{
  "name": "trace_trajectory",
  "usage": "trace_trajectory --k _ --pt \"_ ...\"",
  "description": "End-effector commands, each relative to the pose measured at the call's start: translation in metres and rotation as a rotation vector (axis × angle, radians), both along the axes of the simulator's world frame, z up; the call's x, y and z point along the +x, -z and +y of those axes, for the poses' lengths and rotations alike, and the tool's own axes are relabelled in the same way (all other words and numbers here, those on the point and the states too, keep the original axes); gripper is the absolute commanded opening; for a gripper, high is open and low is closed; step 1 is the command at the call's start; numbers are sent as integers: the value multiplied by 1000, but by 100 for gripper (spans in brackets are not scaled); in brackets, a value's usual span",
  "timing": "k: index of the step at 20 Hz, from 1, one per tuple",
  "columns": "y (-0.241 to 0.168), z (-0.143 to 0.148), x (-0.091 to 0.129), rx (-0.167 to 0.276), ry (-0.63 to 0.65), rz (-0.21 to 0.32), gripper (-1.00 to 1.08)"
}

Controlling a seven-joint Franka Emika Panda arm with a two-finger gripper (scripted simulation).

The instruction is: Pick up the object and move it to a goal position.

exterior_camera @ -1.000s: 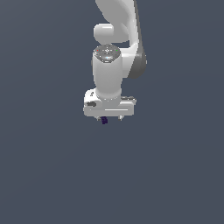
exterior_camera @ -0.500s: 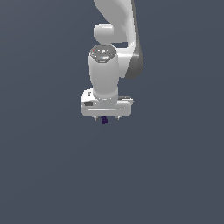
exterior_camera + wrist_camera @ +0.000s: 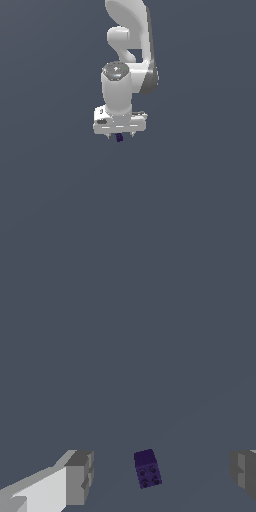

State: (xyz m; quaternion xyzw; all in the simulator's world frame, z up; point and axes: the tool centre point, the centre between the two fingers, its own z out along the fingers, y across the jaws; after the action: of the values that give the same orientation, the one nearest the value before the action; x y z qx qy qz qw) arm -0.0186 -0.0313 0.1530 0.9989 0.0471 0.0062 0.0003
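The object is a tiny dark purple-blue studded block lying on the grey floor. In the wrist view it sits between the two grey fingertips of my gripper, touching neither; the jaws stand wide apart, so the gripper is open. In the exterior view the white gripper points straight down, and the object shows just under the hand, partly hidden by it.
Plain dark grey floor lies all around. The white arm rises behind the hand in the exterior view. No other objects show.
The hand has shifted slightly toward the exterior view's left over the block. The block has stayed where it was.
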Motion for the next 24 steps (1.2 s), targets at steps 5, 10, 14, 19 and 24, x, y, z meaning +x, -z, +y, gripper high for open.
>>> trace_trajectory --k 5,10,14,19,24 --pt "40 -10 -34 -3 -112 6 100" --pt "64 -14 -59 -3 -185 10 100" --pt "75 -16 -72 -2 -223 11 100" --pt "81 -17 -79 -2 -244 12 100" --pt "83 -17 -79 -2 -241 13 100"
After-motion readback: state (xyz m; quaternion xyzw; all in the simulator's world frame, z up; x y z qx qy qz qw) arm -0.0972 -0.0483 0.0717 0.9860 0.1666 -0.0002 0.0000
